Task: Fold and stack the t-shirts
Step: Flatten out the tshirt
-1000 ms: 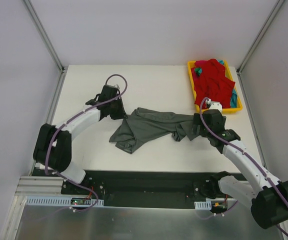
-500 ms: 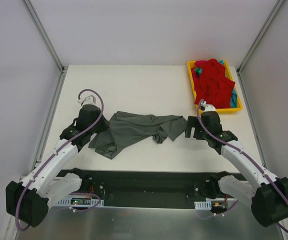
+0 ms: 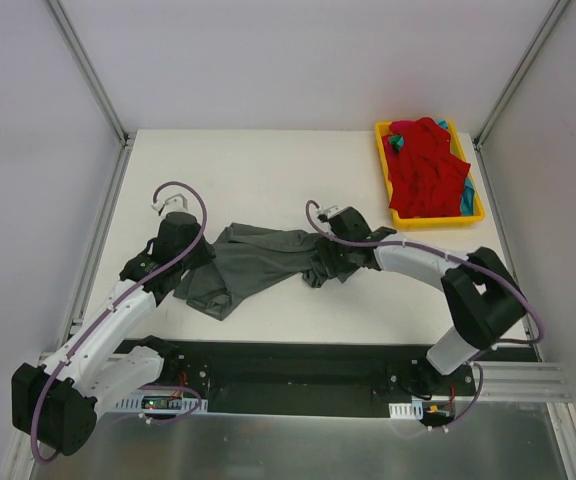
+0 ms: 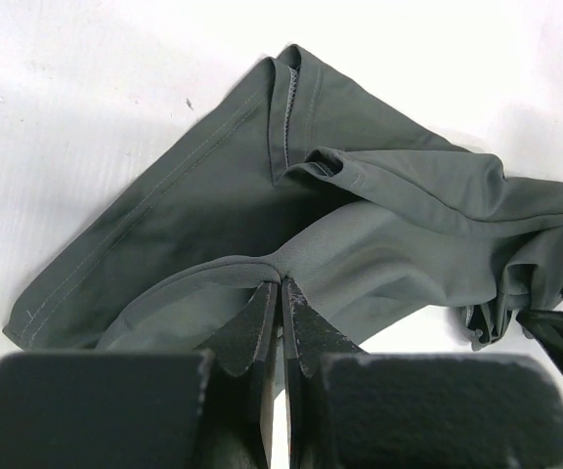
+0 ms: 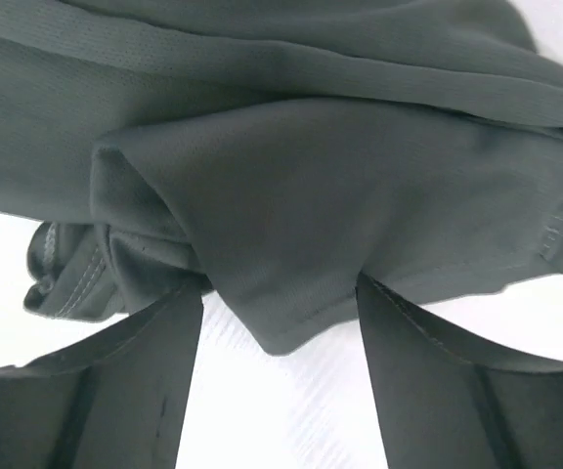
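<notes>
The dark charcoal grey t-shirt (image 3: 258, 262) lies crumpled across the middle of the white table. My left gripper (image 3: 190, 258) is shut on a pinched fold of it at its left end; the wrist view shows the cloth (image 4: 379, 234) pulled up into the closed fingers (image 4: 283, 293). My right gripper (image 3: 333, 258) is open at the shirt's right end, its fingers (image 5: 135, 362) straddling a hanging corner of the grey cloth (image 5: 291, 225). The bright red t-shirt (image 3: 426, 165) lies heaped in the yellow tray, with a bit of teal cloth (image 3: 466, 203) under it.
The yellow plastic tray (image 3: 382, 170) stands at the table's back right corner. Grey walls with metal posts close in the table on the left, right and back. A black rail runs along the near edge.
My right gripper has swung left from the table's right side onto the shirt's right end. My left gripper, shut on the shirt, pulled it left and toward me a second ago, then held.
</notes>
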`<state>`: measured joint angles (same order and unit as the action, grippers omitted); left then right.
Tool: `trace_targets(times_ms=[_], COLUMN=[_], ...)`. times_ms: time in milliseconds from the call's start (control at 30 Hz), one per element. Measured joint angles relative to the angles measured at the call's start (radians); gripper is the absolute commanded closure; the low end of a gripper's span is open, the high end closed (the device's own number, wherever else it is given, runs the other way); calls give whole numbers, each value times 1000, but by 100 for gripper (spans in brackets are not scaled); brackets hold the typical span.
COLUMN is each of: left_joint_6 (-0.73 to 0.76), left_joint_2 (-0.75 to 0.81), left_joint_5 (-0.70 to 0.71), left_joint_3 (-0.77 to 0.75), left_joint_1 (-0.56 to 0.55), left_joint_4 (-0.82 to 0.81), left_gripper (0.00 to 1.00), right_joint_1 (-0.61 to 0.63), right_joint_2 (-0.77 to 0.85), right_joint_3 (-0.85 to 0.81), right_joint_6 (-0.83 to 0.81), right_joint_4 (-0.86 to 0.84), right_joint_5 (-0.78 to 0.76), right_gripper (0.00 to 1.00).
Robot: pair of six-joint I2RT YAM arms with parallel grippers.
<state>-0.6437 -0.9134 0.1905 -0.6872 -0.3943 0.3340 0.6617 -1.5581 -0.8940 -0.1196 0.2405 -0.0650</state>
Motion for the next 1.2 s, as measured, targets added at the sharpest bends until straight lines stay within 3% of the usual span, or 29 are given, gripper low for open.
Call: trace_targets(times_ms=[100,233,400,533,700,967,1200], left_joint_6=[0,0,0,1,7,61,114], left_joint_2=[0,0,0,-5,27,158,241], left_joint_5=[8,27,61,98,132,169,140], left_joint_3=[0,0,-2,-56,-188,-470,-717], left_joint_1=[0,0,0,0,0,0,0], left_joint_4=[4,7,16,59,86,125,118], left_gripper=[100,100,100,100,100,100,100], right_joint_1=[12,12,12,12,6,-11,-11], right_joint_2=[-85,-113,-100,10,315,681,838], right_joint_3=[-45,-58,-57,-54,-90,-418,-683], right_joint_6=[-5,-2,19,24,21,-48,-87], right_joint_4=[22,40,80,151,258,372,429], right_joint_5=[-5,-39,-130,-203,-301,-363,-240], right_gripper=[46,81,96,99,99,99,99])
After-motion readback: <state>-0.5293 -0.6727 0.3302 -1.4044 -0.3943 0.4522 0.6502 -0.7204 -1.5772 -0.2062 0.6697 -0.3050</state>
